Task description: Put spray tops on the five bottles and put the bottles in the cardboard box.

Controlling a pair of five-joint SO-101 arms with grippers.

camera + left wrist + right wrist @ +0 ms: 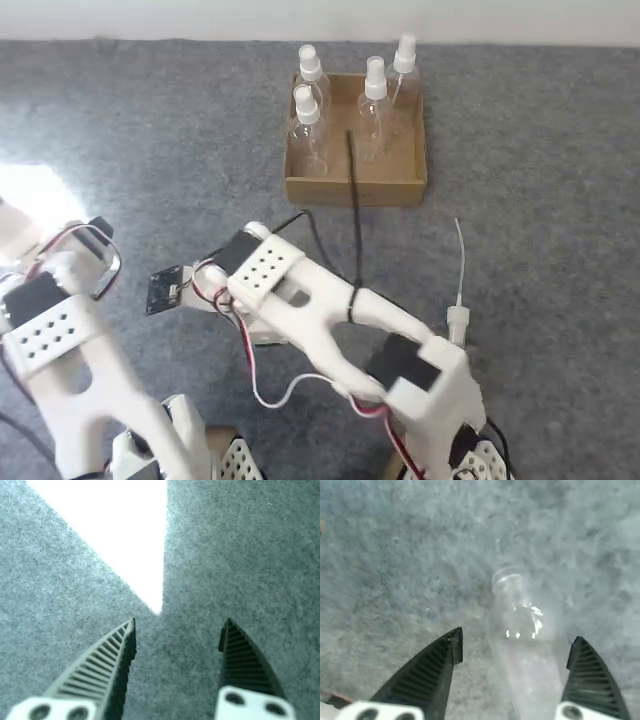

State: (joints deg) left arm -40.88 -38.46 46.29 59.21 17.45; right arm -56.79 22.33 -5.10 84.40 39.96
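The fifth bottle, a clear plastic one with a bare open neck (512, 597), lies on its side on the grey carpet (530, 150). Judging by where the right arm (330, 310) reaches, it is outside the shallow brown cardboard box (355, 190), well short of the box's front wall and off toward its left corner. The right gripper (517, 636) straddles the bottle with its black ribbed fingers spread wide, one on each side of the body and neither touching, so it has hold of nothing. The one loose white spray top with its long thin dip tube (458, 322) lies in front of the box's right corner, on the far side of the right arm from the bottle. Four capped clear bottles (375, 110) stand upright inside the box. The left gripper (180, 622) is much farther from the box, out to its left by a bright sunlit patch (115, 535), fingers wide apart and empty. The main risk is that the smooth round bottle rolls or squirts out as the fingers close, since it lies loose on the carpet. A black strap tail sticking up from the right arm could also topple the standing bottles if it catches them.
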